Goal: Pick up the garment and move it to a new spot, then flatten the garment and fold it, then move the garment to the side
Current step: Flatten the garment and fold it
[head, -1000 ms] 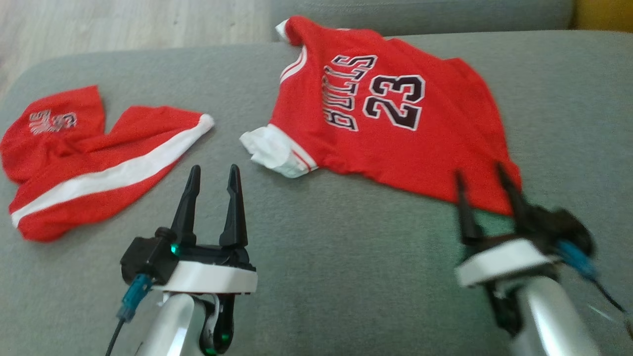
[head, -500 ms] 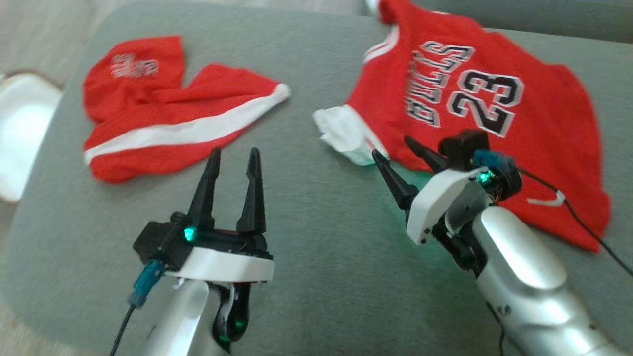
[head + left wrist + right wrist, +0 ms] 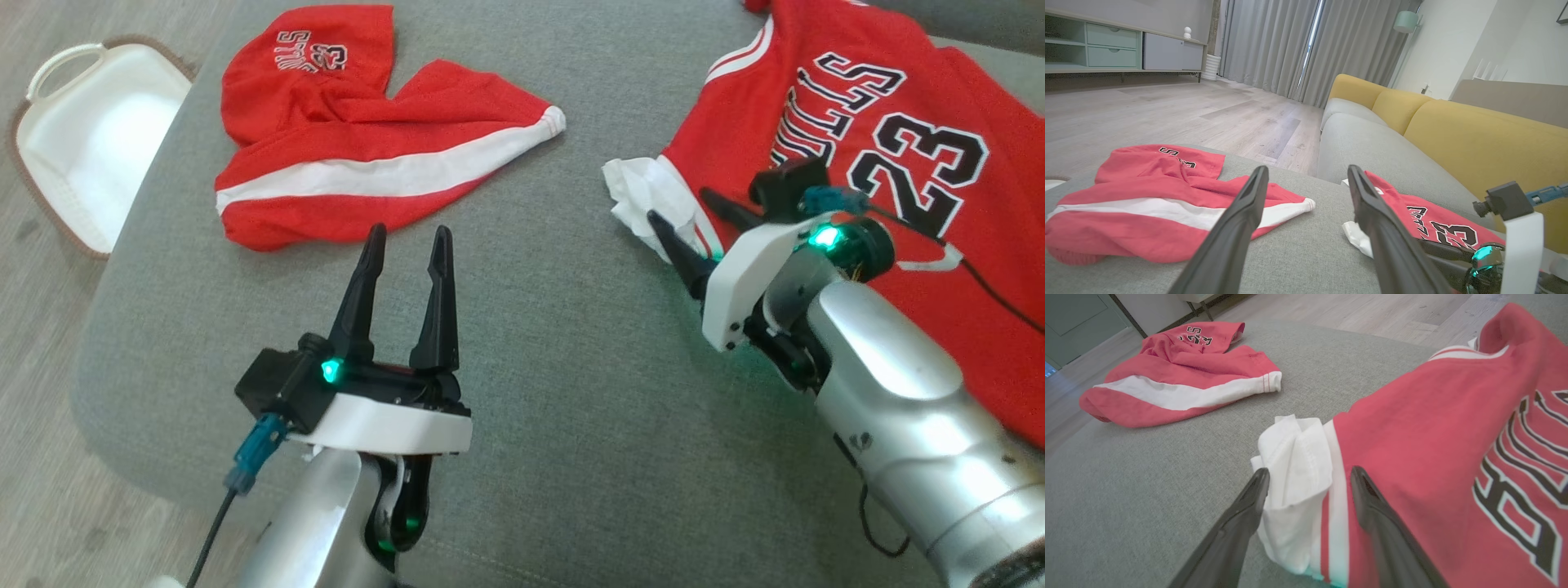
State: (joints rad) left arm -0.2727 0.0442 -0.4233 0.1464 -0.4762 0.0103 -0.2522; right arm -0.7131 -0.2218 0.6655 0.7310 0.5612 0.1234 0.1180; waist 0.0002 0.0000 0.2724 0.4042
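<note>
The red jersey [image 3: 890,139] lies on the grey couch [image 3: 555,343], at the robot's right. The right gripper [image 3: 678,204] is wide open and holds nothing; the jersey's bunched white edge [image 3: 1294,457] sits right between its fingers [image 3: 1235,522]. The left gripper [image 3: 410,230] is wide open too.

A grey cushion [image 3: 555,425] is seen bearing two red garments, set well apart. Crumpled shorts [image 3: 351,155] with a white side stripe are laid at its far left, one leg folded over the other and a printed logo turned up. A jersey [image 3: 898,269] is spread at the far right, its black-and-white "23" and lettering facing up; its white sleeve [image 3: 645,188] is bunched on the cloth on the side toward the shorts. Bare grey fabric is shown between the two garments and across the near part. Just beside the cushion's left edge, a white basket [image 3: 98,139] with a brown rim is set on the wooden floor [image 3: 41,343].
</note>
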